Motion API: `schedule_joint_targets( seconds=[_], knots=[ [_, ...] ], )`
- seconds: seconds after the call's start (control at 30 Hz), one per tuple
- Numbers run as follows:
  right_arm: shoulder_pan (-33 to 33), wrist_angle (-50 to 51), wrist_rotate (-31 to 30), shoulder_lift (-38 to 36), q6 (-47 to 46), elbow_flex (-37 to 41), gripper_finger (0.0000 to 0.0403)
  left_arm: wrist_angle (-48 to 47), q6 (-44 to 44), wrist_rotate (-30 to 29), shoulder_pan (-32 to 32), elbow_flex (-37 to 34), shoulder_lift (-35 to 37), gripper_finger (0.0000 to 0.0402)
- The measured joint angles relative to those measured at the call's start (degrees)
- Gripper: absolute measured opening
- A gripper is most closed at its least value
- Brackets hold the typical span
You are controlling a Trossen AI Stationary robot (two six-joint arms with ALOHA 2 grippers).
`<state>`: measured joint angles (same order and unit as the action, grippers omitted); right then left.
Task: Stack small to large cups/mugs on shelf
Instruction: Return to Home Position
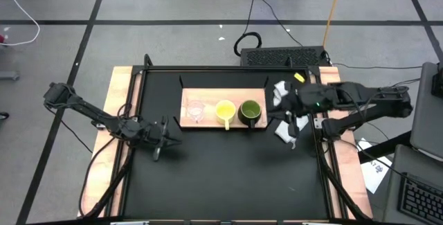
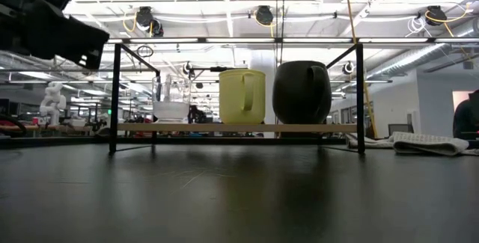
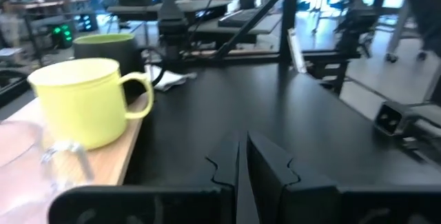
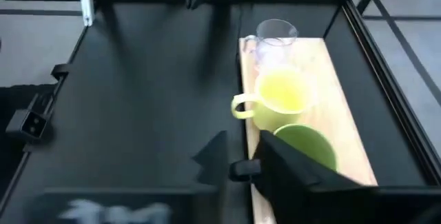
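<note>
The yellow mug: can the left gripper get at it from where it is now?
Probably yes. The left gripper, shut, is over bare table near the shelf's front edge, and the yellow mug turns its handle to that side. The glass cup stands close beside it, so room is tight.

- The shelf [image 4: 341, 100], a light wooden board, stands above the black table [image 4: 138, 79] on thin black legs.
- Three vessels stand in a row along the shelf: the glass cup [image 4: 275, 36] at its far end, the yellow mug [image 4: 284, 93] at the middle and the green mug [image 4: 308, 147] nearest.
- The right gripper [image 4: 242, 141] hangs over the shelf's near end with its fingers spread, one partly covering the green mug.
</note>
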<state>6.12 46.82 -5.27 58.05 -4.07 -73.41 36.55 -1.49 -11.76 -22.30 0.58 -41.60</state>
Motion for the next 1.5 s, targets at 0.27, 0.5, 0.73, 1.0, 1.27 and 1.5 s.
schedule_joint_targets(
  seconds=[0.27, 0.5, 0.73, 1.0, 1.27, 1.5],
  knots=[
    [10.4, -8.7, -8.3, -5.1, -1.6, 14.3, 0.0005, 0.9, 3.0, 3.8, -3.5, 0.9, 0.0, 0.0008],
    [18.8, -28.6, -8.3, -9.9, -2.6, 27.6, 0.0001, 0.0, 8.1, -10.2, -11.3, 3.6, 0.1, 0.0002],
    [26.2, -32.4, -17.4, -17.6, -4.6, 35.6, 0.0, -5.2, 12.3, -33.2, -21.9, 5.9, 0.4, 0.0001],
    [26.5, -34.7, -18.6, -25.0, -1.9, 41.4, 0.0, -9.4, 16.8, -33.5, -18.5, 6.0, 9.5, 0.0001],
    [25.5, -36.8, -18.6, -30.7, -3.6, 46.3, 0.0, -26.0, 12.5, -25.9, -10.7, 6.0, 24.9, 0.0],
    [27.4, -40.7, -18.7, -35.7, -3.9, 51.8, 0.0, -38.0, 9.0, -24.7, -11.1, 6.0, 36.1, 0.0]
  ],
)
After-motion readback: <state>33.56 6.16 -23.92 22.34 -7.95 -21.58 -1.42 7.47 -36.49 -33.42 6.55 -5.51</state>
